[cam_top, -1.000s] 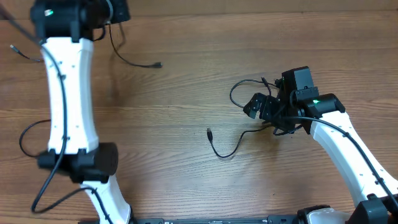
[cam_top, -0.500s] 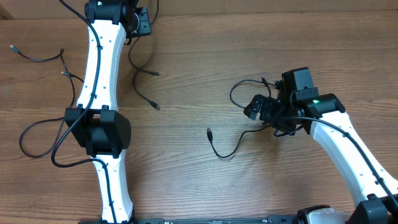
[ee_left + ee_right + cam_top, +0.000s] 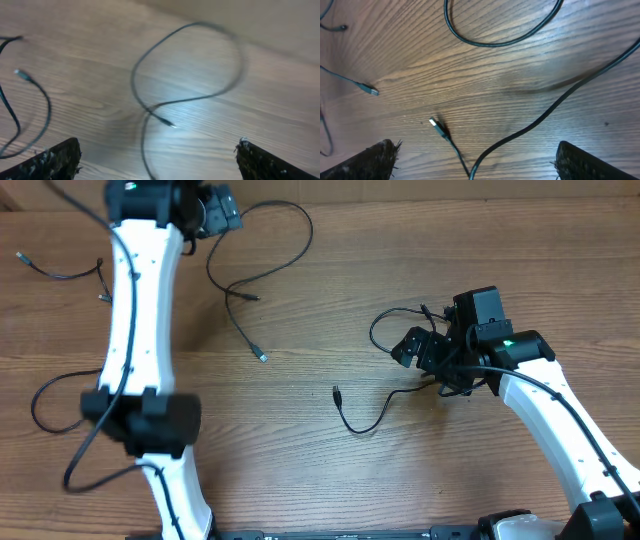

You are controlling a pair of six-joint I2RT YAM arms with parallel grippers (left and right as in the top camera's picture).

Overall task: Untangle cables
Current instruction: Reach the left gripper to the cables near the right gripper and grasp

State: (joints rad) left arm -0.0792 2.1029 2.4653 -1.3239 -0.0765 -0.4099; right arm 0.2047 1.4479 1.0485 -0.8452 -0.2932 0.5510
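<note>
The left claw [image 3: 157, 150] stands wide open over the wooden counter [image 3: 300, 490], gripping nothing, with a looped cable [image 3: 308, 230] lying loose just ahead of it; the right claw [image 3: 475, 155] is open too, a second cable [image 3: 550, 110] running unpinched between its fingers

Two arms [image 3: 135, 300], one table [image 3: 300, 470], at least five cables [image 3: 360, 432]

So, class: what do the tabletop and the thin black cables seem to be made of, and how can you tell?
The table: wood or wood-look laminate, by its brown grain lines; smooth, slightly glossy where light glares. The cables: probably rubber or plastic sheathing, matte black, bending in loose curves. The plug tip: bright, likely metal.
</note>
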